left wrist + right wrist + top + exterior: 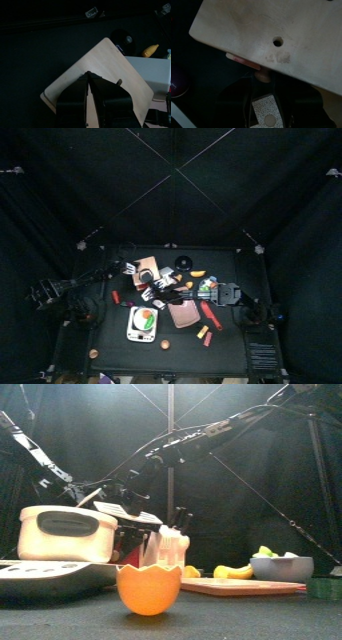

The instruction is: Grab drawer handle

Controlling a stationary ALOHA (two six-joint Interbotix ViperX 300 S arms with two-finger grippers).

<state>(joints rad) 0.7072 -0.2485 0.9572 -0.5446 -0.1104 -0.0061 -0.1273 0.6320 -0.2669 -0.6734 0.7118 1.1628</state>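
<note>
At the table's front edge, nearest my front camera, stands an orange eggshell cup with a jagged rim. Just behind it to the right lies a wooden board with a yellow banana and a grey bowl of fruit behind it.

From overhead I see the white stove with its pot of orange and green food left of the table's middle. The flat salmon-pink board sits just beside the stove on its right, near the centre of the table. Further back lies the paler pink slab, set at a slant.

The right arm comes in from the right and reaches across the middle, above the ground between board and slab. Its wrist camera is filled by a pale flat surface with a small round hole, and a pink sliver peeks from under that surface's edge. The right gripper is a dark mass below it, and it is partly open.

The left arm hangs over the table's back-left part. The left gripper points at the slab's flat face. It grips nothing.
</note>
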